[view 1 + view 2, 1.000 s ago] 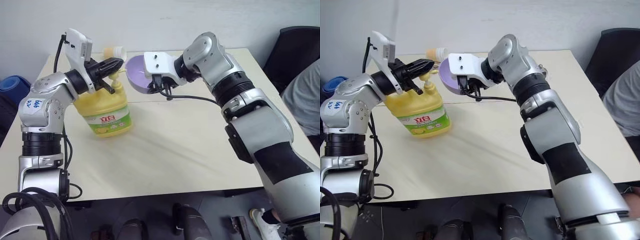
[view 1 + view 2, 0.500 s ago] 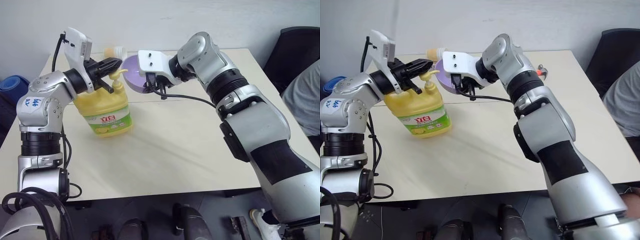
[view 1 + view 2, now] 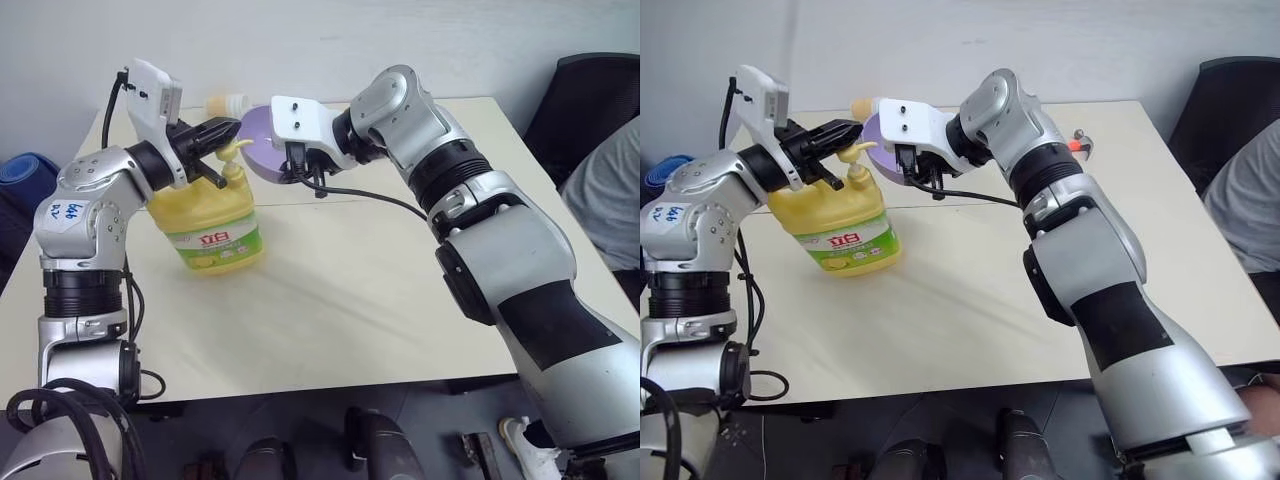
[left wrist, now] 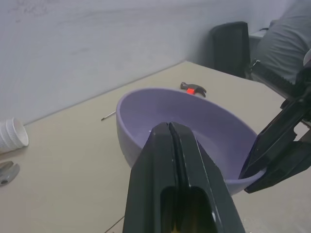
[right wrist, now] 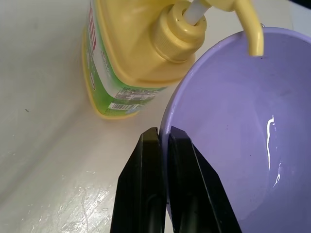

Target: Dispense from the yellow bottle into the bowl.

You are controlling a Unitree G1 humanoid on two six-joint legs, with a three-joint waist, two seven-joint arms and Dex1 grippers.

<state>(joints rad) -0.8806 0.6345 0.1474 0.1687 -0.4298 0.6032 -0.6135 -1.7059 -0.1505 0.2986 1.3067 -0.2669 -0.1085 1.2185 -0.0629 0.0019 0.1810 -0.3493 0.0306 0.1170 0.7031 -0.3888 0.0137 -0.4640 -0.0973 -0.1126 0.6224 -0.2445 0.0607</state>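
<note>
The right gripper [image 5: 163, 145] pinches the rim of the bowl [image 5: 233, 121], one finger inside, one outside, holding it lifted and tilted beside the yellow bottle [image 3: 208, 215]. The pump spout [image 5: 250, 29] hangs just over the bowl's rim — above and ahead of that claw. The left gripper [image 3: 232, 127], fingers pressed together and empty, rests atop the pump head, the bowl just beyond its tips — the bottle standing on the table [image 3: 350, 290] below.

It looks like a lab or office test room: a plain pale table [image 3: 330, 300] stands against a bare grey wall [image 3: 330, 40], a black office chair [image 3: 585, 95] sits at the far corner, and a person in grey [image 3: 612, 195] waits beside it. Loose cables [image 3: 60, 400] hang near the table's edge.
</note>
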